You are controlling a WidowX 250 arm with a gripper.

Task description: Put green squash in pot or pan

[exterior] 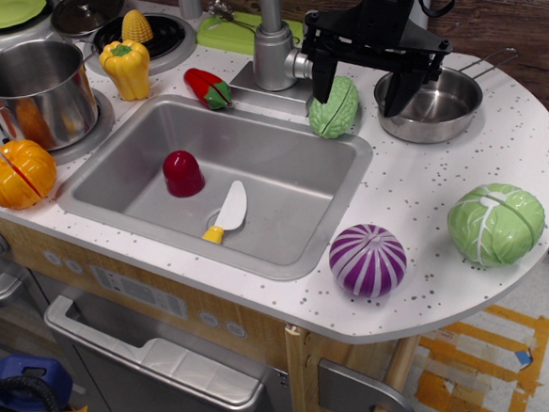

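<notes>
We record the black arm (388,9) reaching down from the top edge over the white speckled counter (442,171), its gripper (356,87) hanging above the strip between the sink (221,177) and the steel pan (432,105). The fingers stand wide apart, the one on the sink side (321,82) above the green squash (334,108), the other (392,92) over the pan's rim. The squash rests on the counter at the sink's back corner, just beside the pan and outside it.
</notes>
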